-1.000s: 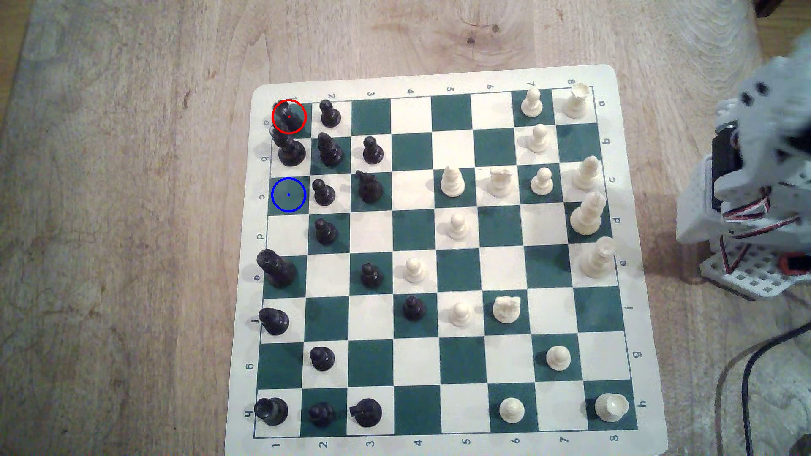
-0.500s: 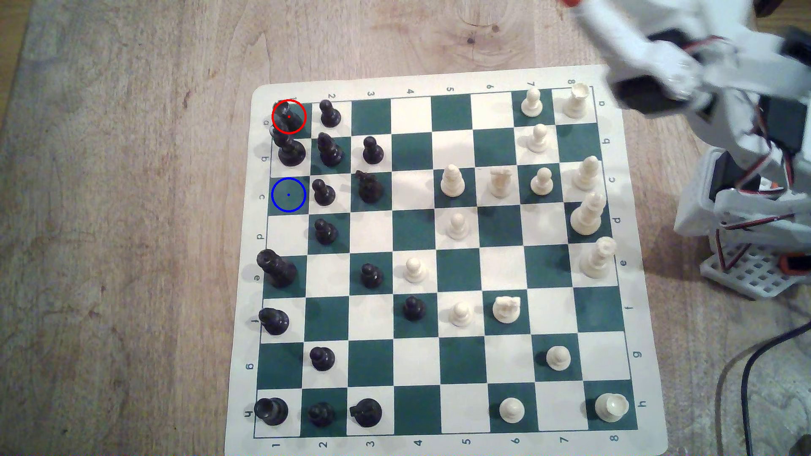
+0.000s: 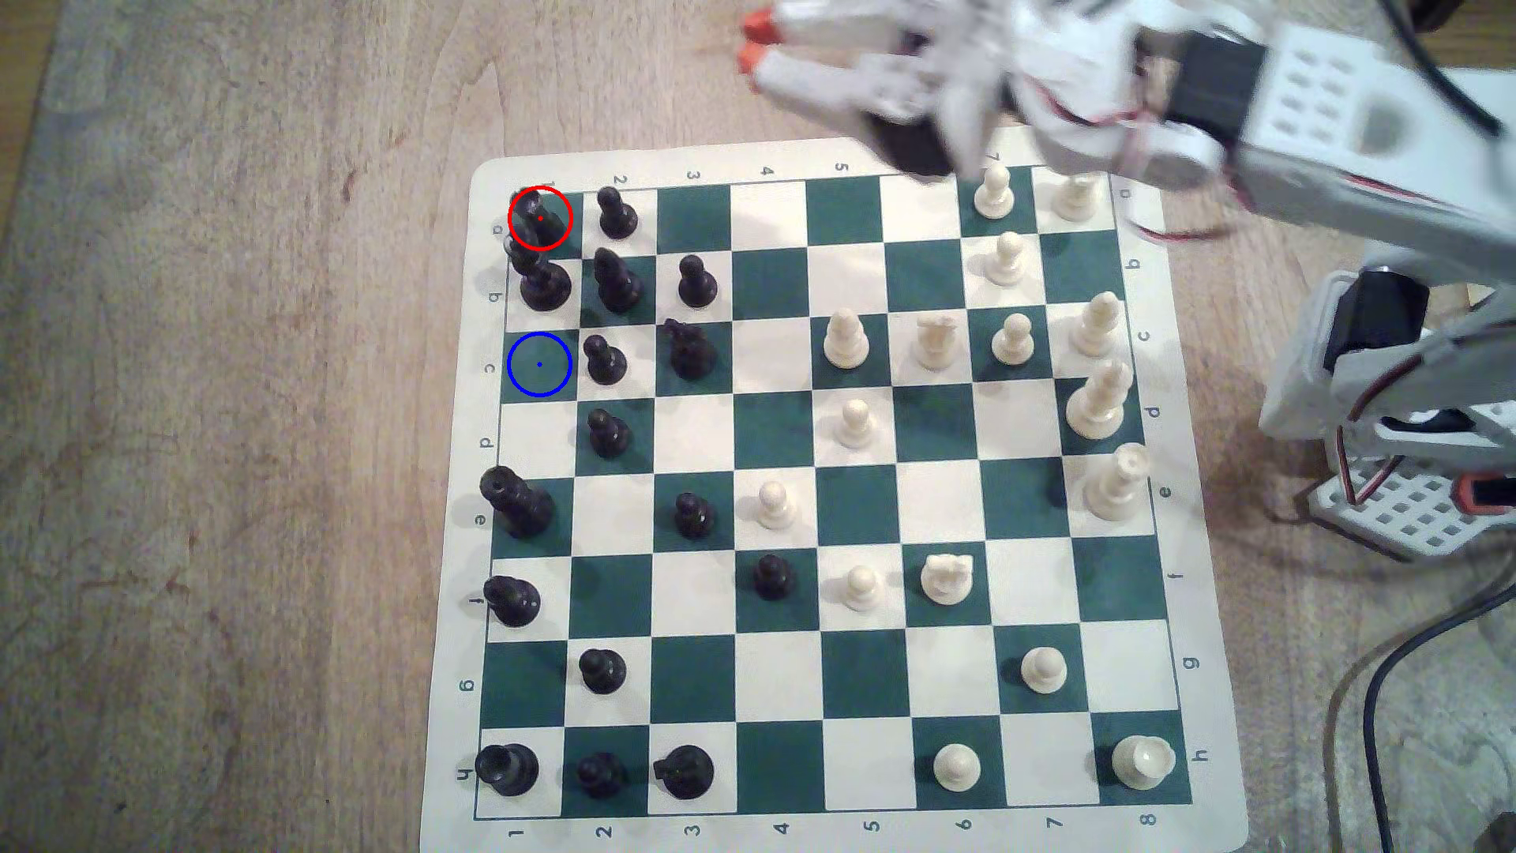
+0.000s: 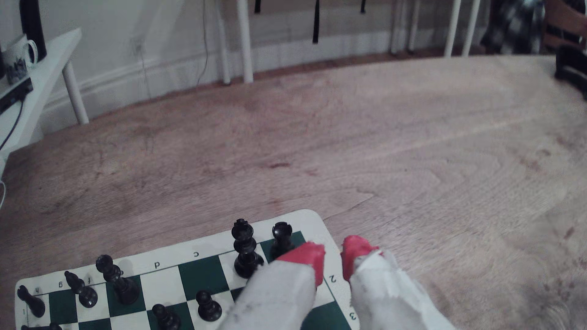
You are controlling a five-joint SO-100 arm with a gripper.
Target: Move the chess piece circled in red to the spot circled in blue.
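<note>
The chess piece circled in red (image 3: 539,217) is a stout glossy black piece standing upright on the board's corner square, at the exterior view's upper left. It also appears in the wrist view as a black castle-topped piece (image 4: 281,238), just beyond the fingertips. The spot circled in blue (image 3: 539,364) is a bare dark green square two rows nearer the camera in the same column. My gripper (image 3: 753,41) hovers over the bare table beyond the board's far edge, well to the right of the circled piece. Its orange-tipped fingers stand apart with nothing between them (image 4: 332,257).
A tall black piece (image 3: 541,283) stands between the circled piece and the blue spot. Black pawns (image 3: 617,213) (image 3: 605,361) flank both squares. White pieces fill the board's right side. The arm's base (image 3: 1394,443) and a cable (image 3: 1386,738) lie right of the board.
The arm has swung from the exterior view's right edge across the top, carrying the gripper leftward to beyond the board's far edge. No chess piece has moved.
</note>
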